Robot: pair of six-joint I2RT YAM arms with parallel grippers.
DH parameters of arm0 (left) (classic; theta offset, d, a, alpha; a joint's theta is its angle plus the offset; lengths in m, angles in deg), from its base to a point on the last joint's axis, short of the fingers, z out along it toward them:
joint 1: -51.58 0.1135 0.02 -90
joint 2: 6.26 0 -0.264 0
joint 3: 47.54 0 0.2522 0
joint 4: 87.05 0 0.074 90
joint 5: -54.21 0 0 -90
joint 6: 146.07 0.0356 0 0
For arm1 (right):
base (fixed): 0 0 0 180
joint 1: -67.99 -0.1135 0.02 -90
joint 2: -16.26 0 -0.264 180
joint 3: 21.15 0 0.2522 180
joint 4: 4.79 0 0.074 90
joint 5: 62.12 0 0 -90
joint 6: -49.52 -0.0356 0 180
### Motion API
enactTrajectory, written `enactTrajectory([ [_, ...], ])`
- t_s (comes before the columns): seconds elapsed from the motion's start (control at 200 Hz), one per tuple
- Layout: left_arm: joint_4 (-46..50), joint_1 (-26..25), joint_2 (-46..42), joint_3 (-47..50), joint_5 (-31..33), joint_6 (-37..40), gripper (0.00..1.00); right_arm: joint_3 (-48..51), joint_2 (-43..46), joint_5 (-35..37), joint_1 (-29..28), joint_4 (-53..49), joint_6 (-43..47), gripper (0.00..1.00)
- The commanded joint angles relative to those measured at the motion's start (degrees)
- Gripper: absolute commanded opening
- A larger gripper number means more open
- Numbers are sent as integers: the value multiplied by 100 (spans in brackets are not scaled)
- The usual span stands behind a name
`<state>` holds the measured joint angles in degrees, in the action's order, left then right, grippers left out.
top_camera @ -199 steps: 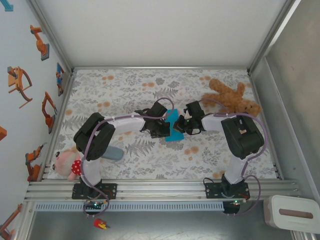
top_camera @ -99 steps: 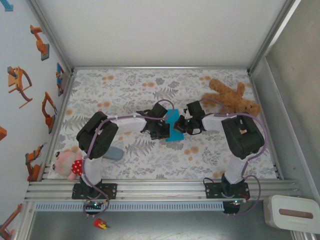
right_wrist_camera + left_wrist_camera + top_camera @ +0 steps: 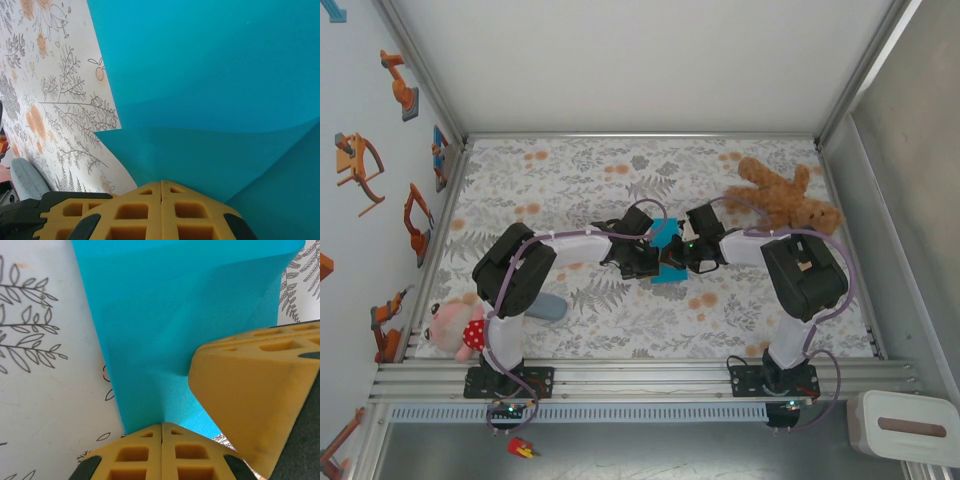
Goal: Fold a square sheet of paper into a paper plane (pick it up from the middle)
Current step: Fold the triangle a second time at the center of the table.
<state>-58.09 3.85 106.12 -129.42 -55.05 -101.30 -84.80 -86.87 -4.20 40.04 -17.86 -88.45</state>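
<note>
Gripping the square sheet of paper (image 3: 190,315) with left jaws and right jaws, both fully closed, near and left of the teddy bear (image 3: 785,195). Seems light, floppy, easily torn; best pinched near creases.

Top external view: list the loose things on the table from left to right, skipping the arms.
pink plush doll → grey-blue case → square sheet of paper → brown teddy bear

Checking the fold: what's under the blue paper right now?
Floral tablecloth shows beside the blue paper, pinched by the left gripper and right gripper; whatever lies beneath its folds is covered.
</note>
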Motion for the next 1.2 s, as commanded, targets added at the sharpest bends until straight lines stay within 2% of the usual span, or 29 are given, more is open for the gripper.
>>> enactTrajectory([
  [0.0,211,26,67,148,37,-78,0,110,-73,38,-24,-22,23,0],
  [0.16,267,35,56,217,35,-125,0,69,-177,344,142,-139,168,0],
  [0.561,432,97,34,232,-65,-136,0,-375,-408,450,1322,-204,562,0],
  [0.851,396,95,162,-52,-200,-73,0,-231,482,325,1167,-381,685,0],
  [1.012,370,96,136,-64,-184,-56,0,-159,341,92,683,-356,710,0],
  [1.197,318,97,55,-101,-191,-38,0,-335,-23,84,566,-395,732,0],
])
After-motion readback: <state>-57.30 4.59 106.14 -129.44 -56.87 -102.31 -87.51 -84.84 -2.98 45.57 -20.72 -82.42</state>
